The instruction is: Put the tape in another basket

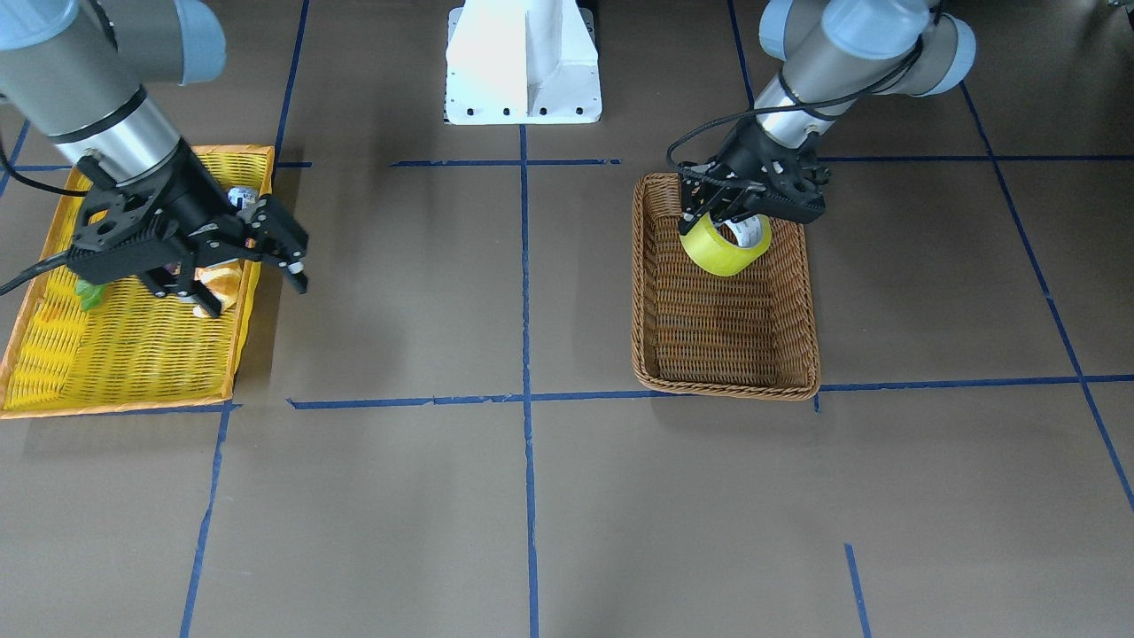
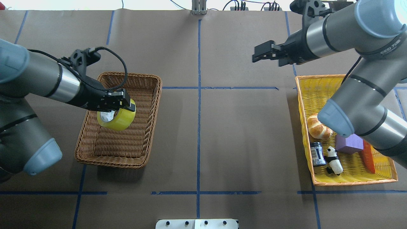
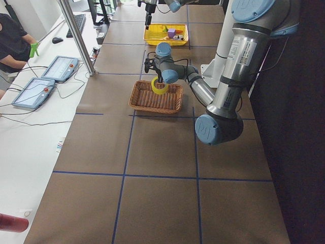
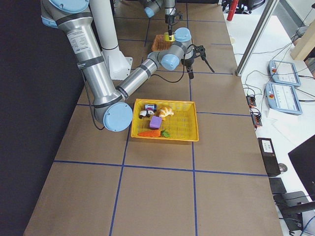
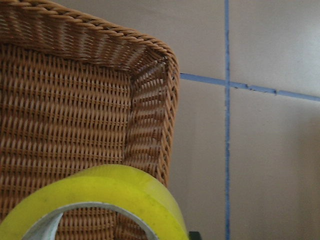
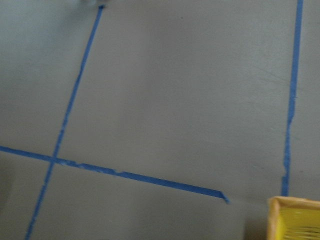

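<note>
Tape (image 2: 118, 121): yellow roll, probably light and stiff with slick film. Best pinched across its wall through the core. It hangs above the basket (image 2: 140, 76), left gripper (image 2: 120, 102) jaws clamped on its upper wall. Right gripper (image 1: 239, 282): jaws apart, empty.

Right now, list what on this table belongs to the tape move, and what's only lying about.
Job in hand:
tape, held by the left gripper
wicker basket, beneath the tape

Lying about:
yellow tray
croissant
purple block
carrot
panda toy
dark jar
right gripper, open, holding nothing
</note>
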You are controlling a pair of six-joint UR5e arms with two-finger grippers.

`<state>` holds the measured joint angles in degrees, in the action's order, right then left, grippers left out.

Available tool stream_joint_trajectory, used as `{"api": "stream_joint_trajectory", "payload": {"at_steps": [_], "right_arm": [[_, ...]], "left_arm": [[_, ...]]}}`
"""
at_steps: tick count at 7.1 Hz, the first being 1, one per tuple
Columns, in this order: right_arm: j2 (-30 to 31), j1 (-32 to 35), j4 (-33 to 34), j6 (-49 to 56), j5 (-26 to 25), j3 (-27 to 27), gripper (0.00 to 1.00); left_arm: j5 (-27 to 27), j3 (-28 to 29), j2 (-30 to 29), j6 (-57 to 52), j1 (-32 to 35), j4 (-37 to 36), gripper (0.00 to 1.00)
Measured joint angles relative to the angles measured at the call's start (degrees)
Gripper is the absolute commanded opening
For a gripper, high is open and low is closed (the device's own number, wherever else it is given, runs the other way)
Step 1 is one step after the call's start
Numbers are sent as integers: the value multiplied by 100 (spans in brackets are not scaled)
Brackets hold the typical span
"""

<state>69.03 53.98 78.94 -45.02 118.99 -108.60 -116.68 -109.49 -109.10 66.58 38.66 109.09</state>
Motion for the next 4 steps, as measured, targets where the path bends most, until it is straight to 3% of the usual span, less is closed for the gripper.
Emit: {"api": "stream_joint_trajectory", "payload": {"at_steps": [3, 4], "right_arm": [[639, 560, 207, 1470, 384, 41, 100], [783, 770, 217, 1690, 603, 51, 100]], "left_arm": [[1000, 363, -392, -800, -474, -926, 3], [1141, 536, -459, -950, -529, -969, 48]]}}
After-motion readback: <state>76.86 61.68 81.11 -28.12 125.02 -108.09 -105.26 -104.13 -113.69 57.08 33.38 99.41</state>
